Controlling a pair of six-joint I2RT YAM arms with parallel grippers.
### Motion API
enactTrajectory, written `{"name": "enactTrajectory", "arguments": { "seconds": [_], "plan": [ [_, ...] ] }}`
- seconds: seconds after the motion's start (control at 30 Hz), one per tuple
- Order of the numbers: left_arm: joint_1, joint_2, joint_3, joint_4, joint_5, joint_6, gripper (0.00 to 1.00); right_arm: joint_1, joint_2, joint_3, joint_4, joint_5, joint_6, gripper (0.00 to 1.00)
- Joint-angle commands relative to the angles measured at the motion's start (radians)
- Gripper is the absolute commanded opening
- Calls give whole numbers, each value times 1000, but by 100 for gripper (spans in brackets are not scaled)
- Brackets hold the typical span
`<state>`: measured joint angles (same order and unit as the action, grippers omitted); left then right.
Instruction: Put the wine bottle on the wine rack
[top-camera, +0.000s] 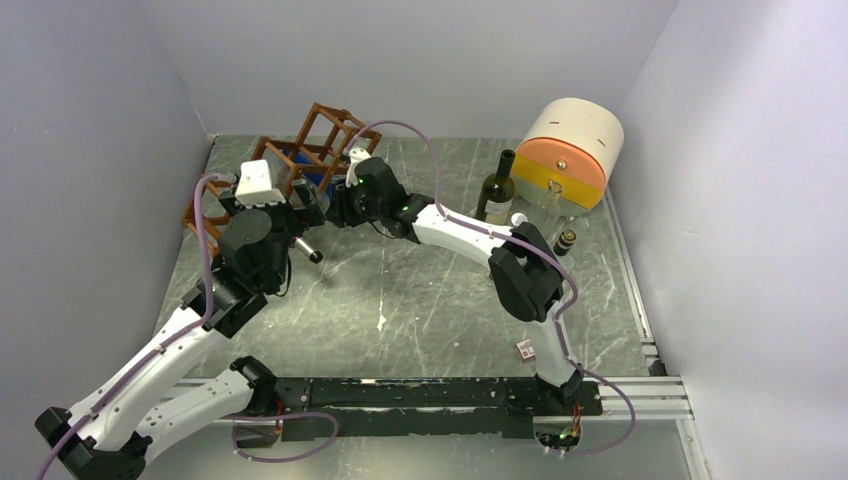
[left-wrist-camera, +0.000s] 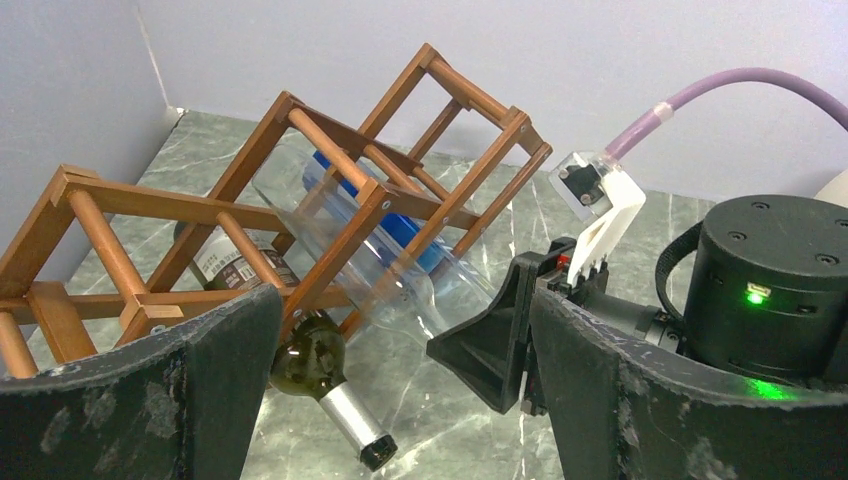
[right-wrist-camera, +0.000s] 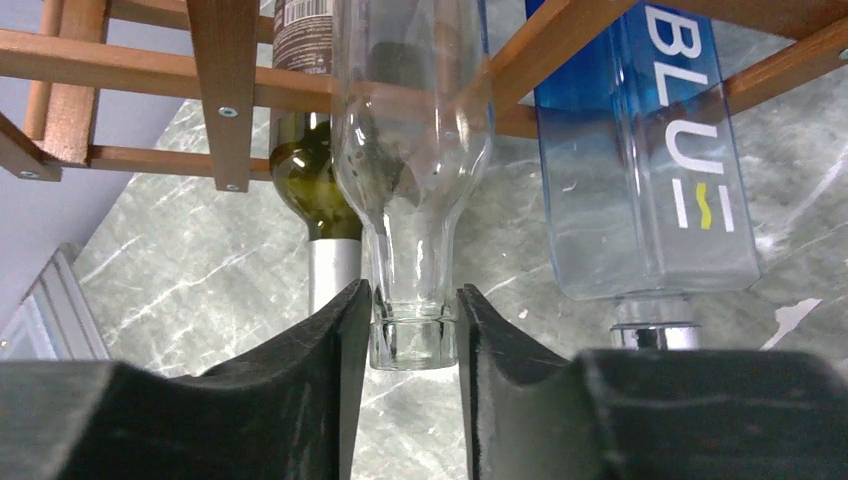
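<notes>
Clear glass bottle (right-wrist-camera: 412, 160) in reddish-brown wooden lattice rack (right-wrist-camera: 225, 90): neck clamped by right gripper (right-wrist-camera: 413, 325); left gripper (left-wrist-camera: 400, 400) spread wide, empty.

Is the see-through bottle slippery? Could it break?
Probably slippery: the clear bottle looks like smooth glass, and the right gripper pinches only its narrow neck. It is likely breakable too, being glass among the hard wooden bars of the rack. It looks empty, so it is probably light for its size.
</notes>
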<state>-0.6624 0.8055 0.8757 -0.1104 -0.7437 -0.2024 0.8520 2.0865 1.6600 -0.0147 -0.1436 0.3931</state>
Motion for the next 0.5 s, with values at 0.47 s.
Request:
{"name": "enactTrajectory", "arguments": {
  "seconds": [0.47],
  "plan": [
    [5, 5, 29, -4, 20, 6, 97, -2, -36, 42, -1, 26, -17, 66]
  ]
}}
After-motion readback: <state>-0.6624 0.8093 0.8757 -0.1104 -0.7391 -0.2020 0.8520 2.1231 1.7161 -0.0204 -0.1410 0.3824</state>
